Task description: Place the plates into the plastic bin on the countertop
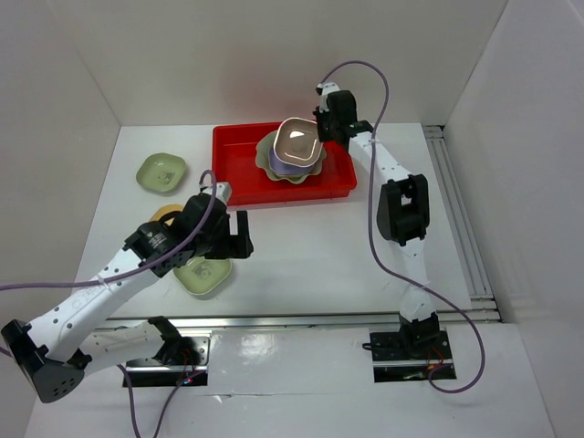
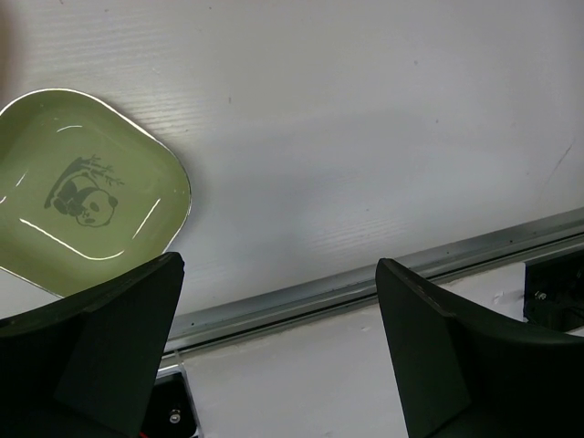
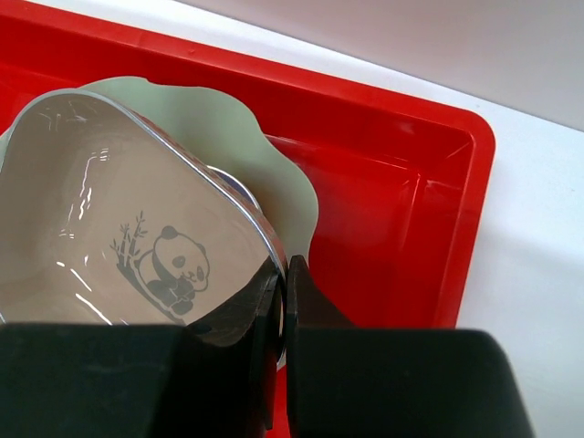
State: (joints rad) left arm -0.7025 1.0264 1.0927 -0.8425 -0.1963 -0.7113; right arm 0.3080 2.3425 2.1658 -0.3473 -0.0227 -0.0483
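R gripper clamped on beige plate rim, over scalloped plate in red bin, far side; lower it level, then let go. L gripper spread wide, empty, by green plate near-left

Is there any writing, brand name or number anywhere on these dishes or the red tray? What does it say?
None: no words, numbers or brand marks can be read in any view.
The green plate bears only a panda drawing, no letters.
The beige plate bears a panda with bamboo, no letters.
The red bin shows no label on its visible sides.
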